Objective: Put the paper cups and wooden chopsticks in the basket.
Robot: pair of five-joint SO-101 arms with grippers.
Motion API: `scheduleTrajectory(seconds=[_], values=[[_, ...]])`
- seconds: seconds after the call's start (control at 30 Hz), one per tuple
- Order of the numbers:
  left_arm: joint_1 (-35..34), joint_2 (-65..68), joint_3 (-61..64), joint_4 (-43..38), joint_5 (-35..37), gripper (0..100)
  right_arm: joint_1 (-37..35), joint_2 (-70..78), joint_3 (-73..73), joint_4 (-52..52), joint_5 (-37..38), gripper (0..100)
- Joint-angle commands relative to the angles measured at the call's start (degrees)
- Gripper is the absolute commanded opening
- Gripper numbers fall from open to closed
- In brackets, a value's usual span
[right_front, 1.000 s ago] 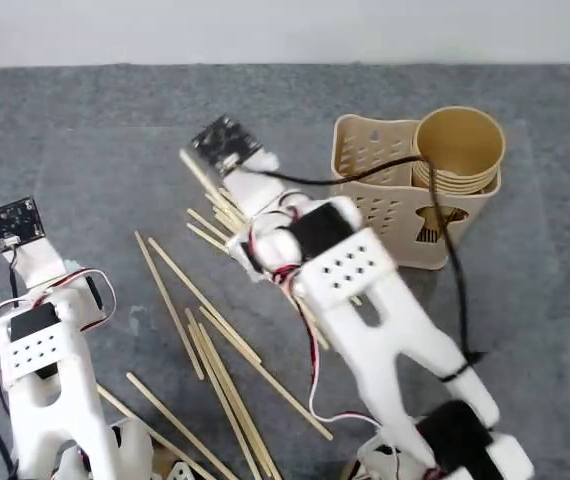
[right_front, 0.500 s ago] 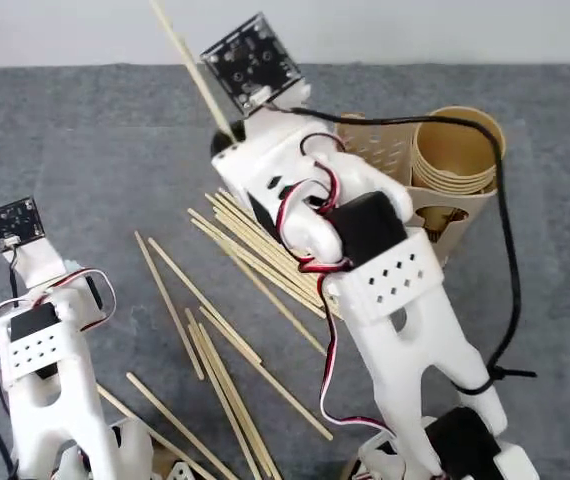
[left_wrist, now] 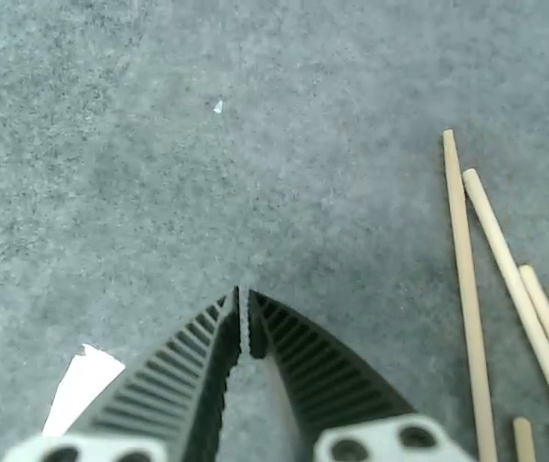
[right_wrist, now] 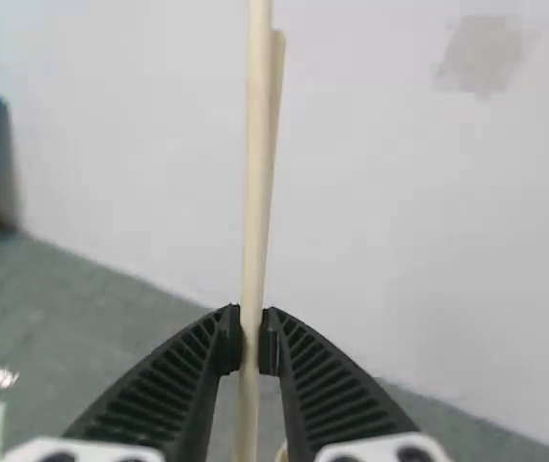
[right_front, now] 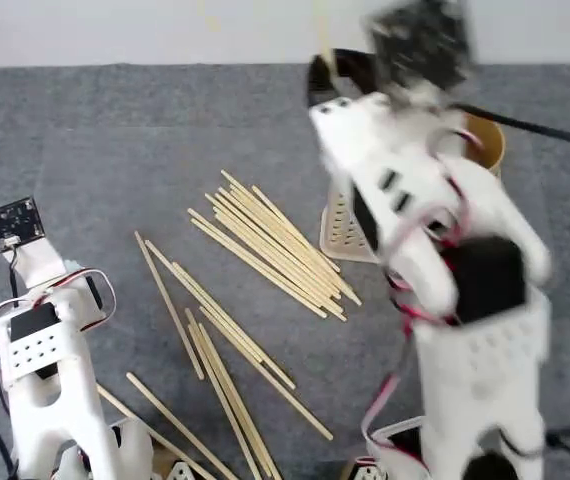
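Observation:
My right gripper [right_wrist: 248, 332] is shut on two wooden chopsticks [right_wrist: 258, 154] that point up in front of a white wall. In the high view the right arm [right_front: 405, 190] is raised over the beige basket [right_front: 343, 228], hiding most of it; the held chopsticks [right_front: 322, 40] stick up past its black fingers. A rim of the stacked paper cups [right_front: 492, 142] peeks out behind the arm. Several loose chopsticks [right_front: 270, 245] lie in a pile on the grey table. My left gripper [left_wrist: 242, 313] is shut and empty over bare mat, with chopsticks [left_wrist: 477, 289] lying beside it.
More loose chopsticks [right_front: 220, 355] are strewn between the two arms toward the table's front. The left arm [right_front: 40, 340] stands at the front left. A small white scrap [left_wrist: 80, 383] lies on the mat by the left gripper.
The right arm has swung up and to the right with the chopsticks, from over the pile to above the basket. The left arm has kept still.

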Motion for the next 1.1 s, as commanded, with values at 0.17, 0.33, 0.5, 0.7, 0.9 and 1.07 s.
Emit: scheduleTrajectory(seconds=[0.17,0.33,0.5,0.7,0.9,1.07], values=[[0.1,-1.5,-0.9,-1.1,-0.4,2,6.5,-4.9,17.3,-21.5,0.1,0.8],[0.1,-1.5,-0.9,-1.1,-0.4,2,6.7,-5.4,31.0,-37.8,-1.7,0.8],[0.1,-1.5,-0.9,-1.1,-0.4,2,8.3,-5.0,42.4,-51.0,-1.9,0.8],[0.1,-1.5,-0.9,-1.1,-0.4,2,9.5,-4.9,53.5,-60.9,-1.8,0.8],[0.1,-1.5,-0.9,-1.1,-0.4,2,10.0,-4.9,50.2,-49.6,-2.1,12.4],[0.1,-1.5,-0.9,-1.1,-0.4,2,10.1,-5.6,42.5,-39.5,-4.1,18.4]])
